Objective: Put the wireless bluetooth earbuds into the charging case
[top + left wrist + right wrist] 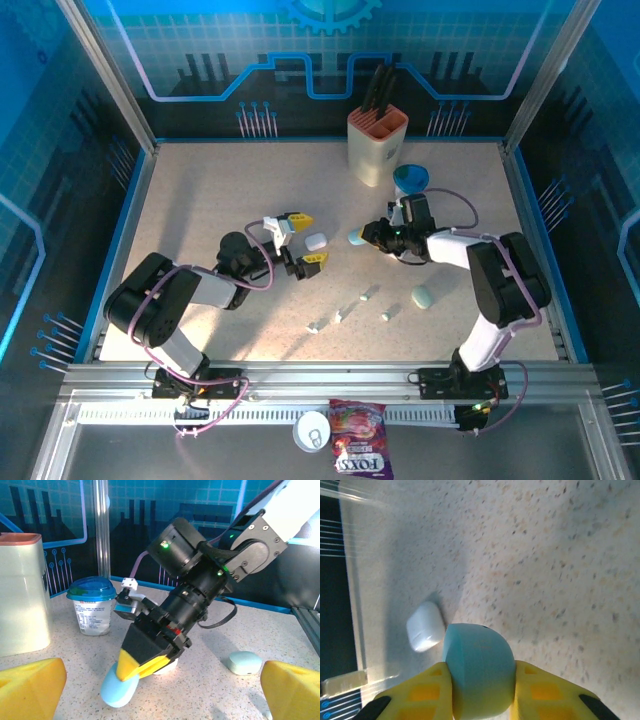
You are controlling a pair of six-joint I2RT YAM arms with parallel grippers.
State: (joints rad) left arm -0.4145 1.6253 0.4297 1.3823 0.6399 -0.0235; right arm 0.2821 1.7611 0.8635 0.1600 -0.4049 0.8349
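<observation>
Earbuds (340,315) lie loose on the table (200,200) (none seated yet); right hand (135,664) clamps a blue case (479,665), left hand (306,239) gapes wide.

Four cases (316,241), two white and two pale blue, at least four loose earbuds (338,316), one knife block (377,145), one yogurt cup (410,180).

Your two arms, left arm (150,297) and right arm (505,275), are built of glossy black joint housings and white links. A thin purple cable (452,191) loops along each. Each black wrist ends in yellow wedge-shaped fingers (30,687). Small green lights (164,544) glow on the right arm's round black motor casings.
</observation>
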